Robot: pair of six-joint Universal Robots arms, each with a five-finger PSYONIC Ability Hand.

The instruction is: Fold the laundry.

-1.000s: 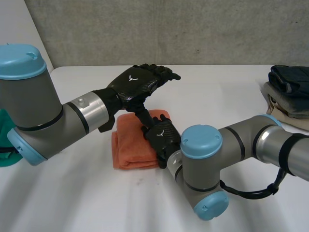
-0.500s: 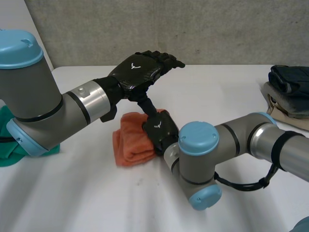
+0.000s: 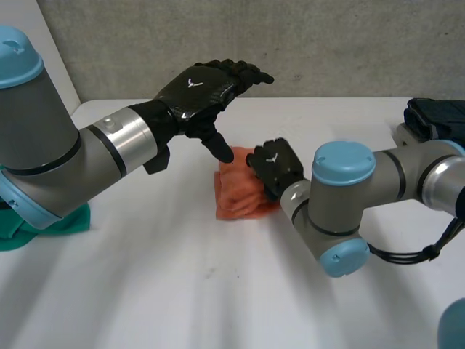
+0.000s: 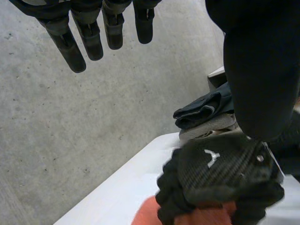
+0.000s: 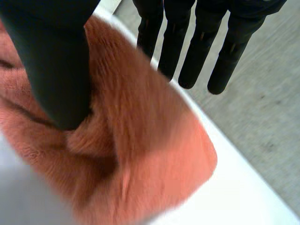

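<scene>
Folding looks nearly done: the orange towel [image 3: 236,196] is already a small thick bundle in the middle of the white table [image 3: 145,291]. Your left hand [image 3: 196,91] hangs above the table, just left of the towel, fingers straight and wide, holding nothing. Your right hand [image 3: 275,166] sits on the towel's right side, thumb and fingers apart. Next, I think you must move it aside gently, without letting the folds fall open. A green cloth [image 3: 51,227] lies at the far left. A pile of folded clothes [image 3: 436,134] sits at the far right. A grey wall [image 3: 327,43] stands behind.
</scene>
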